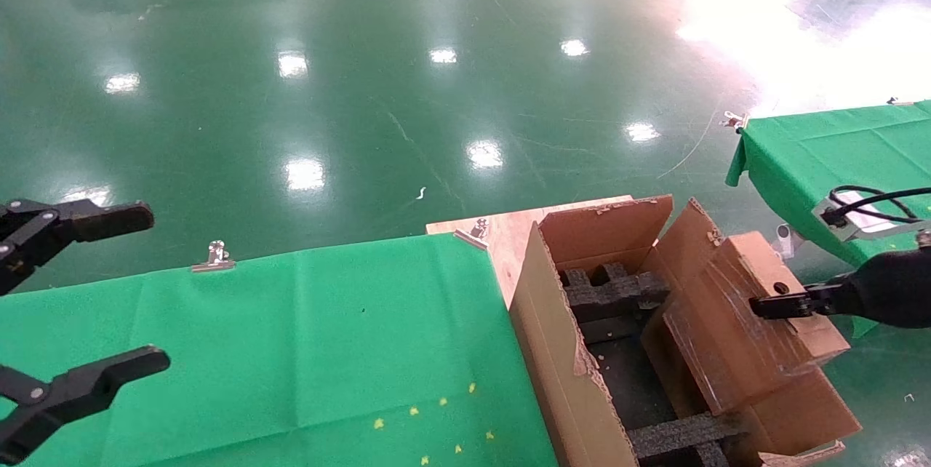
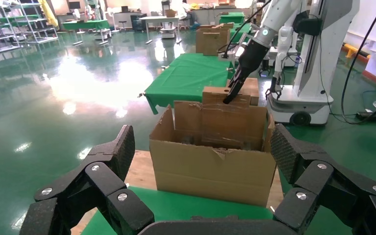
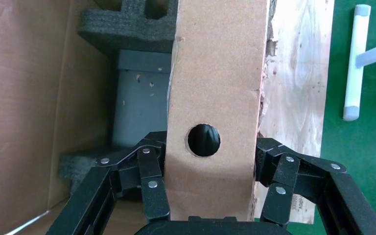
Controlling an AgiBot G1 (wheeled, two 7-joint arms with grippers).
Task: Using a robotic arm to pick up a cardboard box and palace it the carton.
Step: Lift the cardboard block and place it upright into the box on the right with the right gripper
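We are gripping the box (image 1: 749,321) in our right gripper (image 1: 782,305), tilting it over the carton's (image 1: 560,350) right edge to lower inside, while our left gripper (image 1: 80,292) is waiting wide open.

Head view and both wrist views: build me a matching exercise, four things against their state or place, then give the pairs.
Things:
1. cardboard box
2. carton
3. left claw
4. right claw

States or places:
A. open, over the green cloth
B. shut on a narrow brown face with a round hole
C. holds black foam inserts
D. tilted, gripped above the carton's opening

Pairs: 1-D, 2-C, 3-A, 4-B
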